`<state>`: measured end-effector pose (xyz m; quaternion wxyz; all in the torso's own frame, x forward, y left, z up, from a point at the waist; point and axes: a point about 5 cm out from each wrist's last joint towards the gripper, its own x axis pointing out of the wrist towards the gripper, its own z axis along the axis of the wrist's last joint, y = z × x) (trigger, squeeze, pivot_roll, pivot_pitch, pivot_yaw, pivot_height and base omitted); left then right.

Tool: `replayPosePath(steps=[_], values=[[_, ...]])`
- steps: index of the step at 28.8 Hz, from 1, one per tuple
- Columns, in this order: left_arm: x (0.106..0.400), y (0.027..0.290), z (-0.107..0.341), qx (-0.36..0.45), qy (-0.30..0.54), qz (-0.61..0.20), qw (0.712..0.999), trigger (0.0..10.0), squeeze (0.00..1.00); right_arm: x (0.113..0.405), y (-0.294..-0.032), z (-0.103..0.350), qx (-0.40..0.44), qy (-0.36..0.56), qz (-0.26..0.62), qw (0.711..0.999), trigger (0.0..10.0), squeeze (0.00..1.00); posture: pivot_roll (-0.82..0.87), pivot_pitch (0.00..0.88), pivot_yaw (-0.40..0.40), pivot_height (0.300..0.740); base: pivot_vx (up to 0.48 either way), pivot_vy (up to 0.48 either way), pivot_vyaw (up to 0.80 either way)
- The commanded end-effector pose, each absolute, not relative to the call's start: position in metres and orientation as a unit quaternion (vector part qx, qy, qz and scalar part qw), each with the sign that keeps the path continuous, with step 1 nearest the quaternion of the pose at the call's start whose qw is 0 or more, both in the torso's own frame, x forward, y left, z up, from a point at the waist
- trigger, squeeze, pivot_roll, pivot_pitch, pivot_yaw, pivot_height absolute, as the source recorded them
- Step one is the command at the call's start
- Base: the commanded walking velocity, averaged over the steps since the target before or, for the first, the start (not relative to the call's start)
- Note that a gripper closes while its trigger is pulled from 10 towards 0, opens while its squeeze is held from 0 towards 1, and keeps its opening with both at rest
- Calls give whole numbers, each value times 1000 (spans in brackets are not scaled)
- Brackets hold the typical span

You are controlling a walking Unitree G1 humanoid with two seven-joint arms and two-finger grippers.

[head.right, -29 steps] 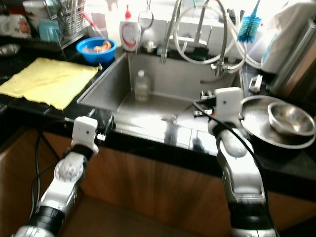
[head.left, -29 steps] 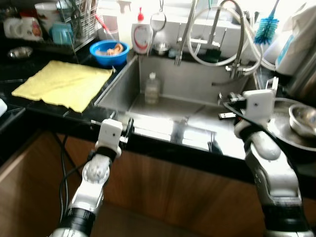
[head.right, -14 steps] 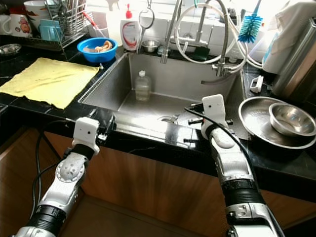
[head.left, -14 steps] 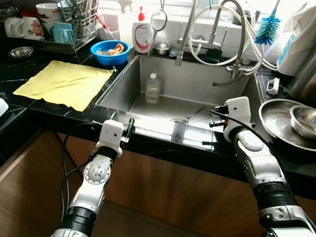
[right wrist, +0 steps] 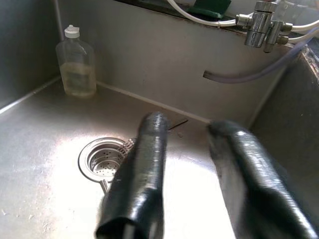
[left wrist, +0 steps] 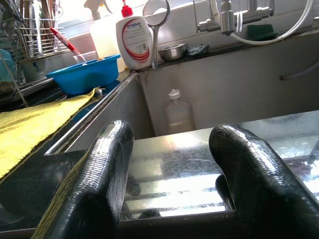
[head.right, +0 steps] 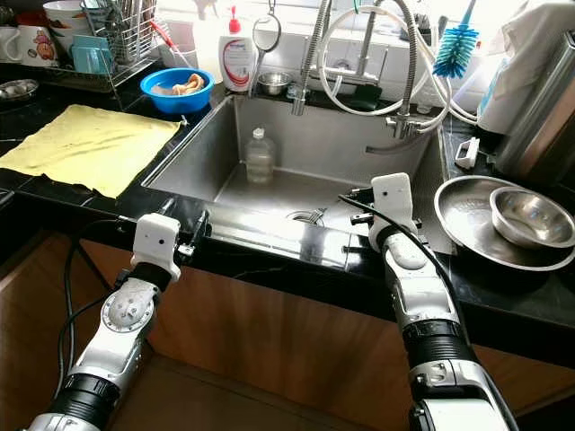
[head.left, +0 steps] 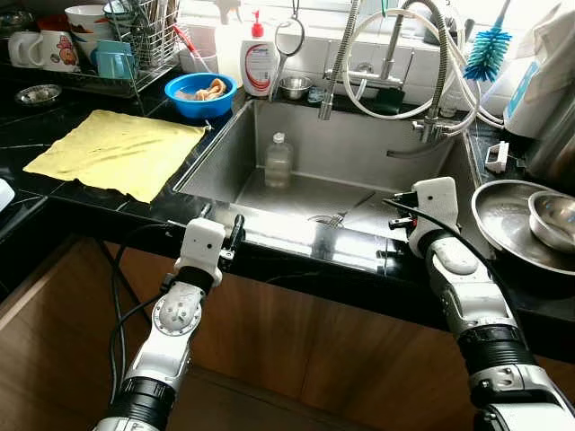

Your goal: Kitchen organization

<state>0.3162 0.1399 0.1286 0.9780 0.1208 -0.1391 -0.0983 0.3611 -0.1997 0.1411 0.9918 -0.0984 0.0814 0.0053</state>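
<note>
A steel sink [head.left: 225, 157] lies ahead. A clear bottle [head.left: 278, 162] stands upright at its back wall, and a fork [head.left: 346, 213] lies by the drain [right wrist: 102, 159]. My left gripper [head.left: 220, 224] rests open over the sink's front rim, holding nothing; its wrist view looks along the open fingers [left wrist: 107, 164] to the bottle [left wrist: 178, 112]. At the sink's front right, my right gripper [head.left: 393, 238] is also open and empty, pointing down into the basin with the bottle [right wrist: 76, 62] beyond it.
A yellow cloth [head.left: 117, 153] is spread on the black counter at the left. Behind it are a blue bowl [head.left: 199, 90], a soap bottle [head.left: 258, 63] and a dish rack [head.left: 126, 45]. A steel pan [head.left: 503, 224] holding a small bowl [head.left: 552, 215] sits at the right.
My right gripper has come down from beside the steel pan to the sink's front right. The view has steadied. The left arm has stayed put.
</note>
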Motion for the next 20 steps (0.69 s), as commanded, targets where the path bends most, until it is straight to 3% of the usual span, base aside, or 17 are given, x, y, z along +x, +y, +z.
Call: replayPosePath(steps=[1, 2, 5, 12, 17, 18, 19, 20], values=[[315, 143, 116, 129, -105, -97, 981, 10000, 0, 365, -205, 150, -107, 72, -4, 992, 10000, 886, 23, 0, -42, 740, 0, 0, 0], [315, 144, 116, 128, -105, -96, 981, 10000, 0, 365, -206, 156, -112, 61, -8, 992, 10000, 0, 22, 0, -41, 740, 0, 0, 0], [315, 144, 116, 129, -104, -95, 982, 10000, 0, 366, -210, 165, -111, 47, -18, 992, 10000, 0, 22, 0, -41, 740, 0, 0, 0], [314, 146, 115, 130, -102, -96, 982, 10000, 0, 364, -231, 234, -153, -46, -68, 985, 10000, 0, 5, 0, -35, 740, 0, 0, 0], [315, 145, 115, 130, -101, -97, 982, 10000, 0, 360, -239, 246, -178, -40, -79, 980, 10000, 0, -2, 0, -33, 740, 0, 0, 0], [315, 145, 115, 130, -101, -97, 982, 10000, 0, 359, -244, 244, -182, -23, -86, 979, 10000, 686, -2, 0, -33, 740, 0, 0, 0], [315, 145, 114, 130, -99, -98, 982, 10000, 0, 356, -254, 239, -184, 13, -104, 977, 10000, 1000, -5, 0, -33, 740, 0, 0, 0], [315, 145, 114, 129, -99, -98, 982, 10000, 0, 355, -258, 237, -184, 23, -111, 976, 10000, 1000, -5, 0, -33, 740, 0, 0, 0]])
